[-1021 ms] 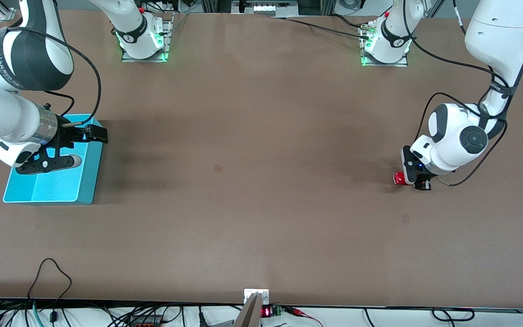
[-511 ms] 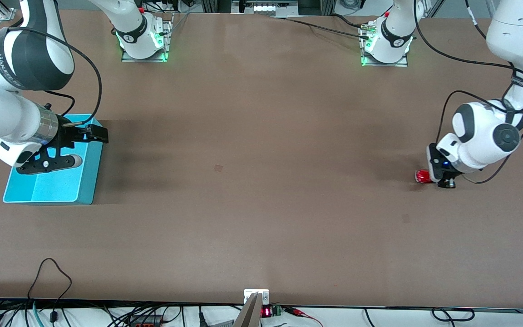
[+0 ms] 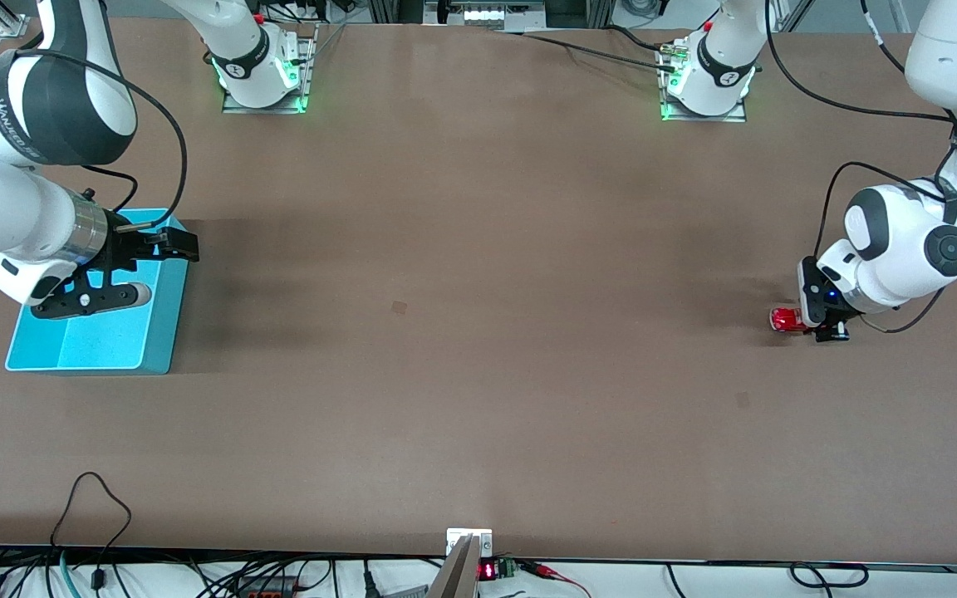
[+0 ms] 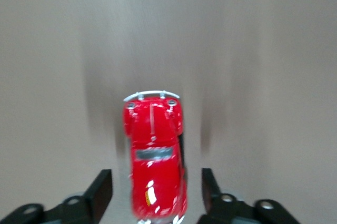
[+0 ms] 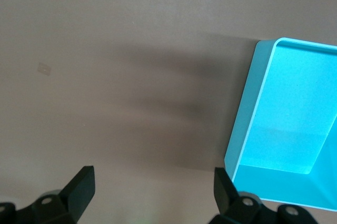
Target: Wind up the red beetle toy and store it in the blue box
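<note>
Blue box at the right arm's end of the table, open top up, its pale-rimmed corner also clear in the right wrist view. Over the box's edge toward the middle of the table, right gripper, waiting, its two black fingers spread wide with nothing between them but bare tabletop beside the box wall. Well apart from all this, at the left arm's end of the table, red beetle toy, glossy, wheels down on the surface, silvery bumper pointing away from the wrist camera. Low over the table just beside it, left gripper, fingers spread to either side of the toy's rear half, a strip of tabletop showing between each finger and the red body, so straddling it rather than pinching it.
</note>
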Controlling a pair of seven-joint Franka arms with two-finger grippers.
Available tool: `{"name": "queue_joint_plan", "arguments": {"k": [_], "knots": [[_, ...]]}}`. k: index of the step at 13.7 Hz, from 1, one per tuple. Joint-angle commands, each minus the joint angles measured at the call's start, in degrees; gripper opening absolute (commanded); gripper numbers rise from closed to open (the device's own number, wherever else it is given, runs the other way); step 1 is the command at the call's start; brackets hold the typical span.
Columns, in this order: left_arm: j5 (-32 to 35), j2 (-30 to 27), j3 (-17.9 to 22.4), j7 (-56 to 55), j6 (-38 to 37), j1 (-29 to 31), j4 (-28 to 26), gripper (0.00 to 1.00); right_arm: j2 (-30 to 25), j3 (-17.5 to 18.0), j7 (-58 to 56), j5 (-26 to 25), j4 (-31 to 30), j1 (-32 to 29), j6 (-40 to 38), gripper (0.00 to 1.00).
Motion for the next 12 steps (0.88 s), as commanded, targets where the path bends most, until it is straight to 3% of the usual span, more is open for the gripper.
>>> {"name": "queue_joint_plan", "arguments": {"k": [1,5,8,12], "knots": [[0.4,-8.3,-3.5,0.2,-13.6,-3.0,4.7,1.00,0.0,-0.1,0.2,0.0,0.3,0.3,-0.5,1.00],[-0.3,-11.3,-7.9,-2.9,-24.2,-5.5,9.2,1.00,0.0,-0.1,0.2,0.0,0.3,0.3,-0.5,1.00],[-1.9,-11.7,-11.0,-12.2,-24.2,-5.8,9.2,1.00,0.0,-0.1,0.2,0.0,0.3,0.4,-0.5,1.00],[-3.0,-11.6,-11.0,-26.7,-24.1,-8.1,10.5,1.00,0.0,-0.1,0.2,0.0,0.2,0.4,-0.5,1.00]]}}
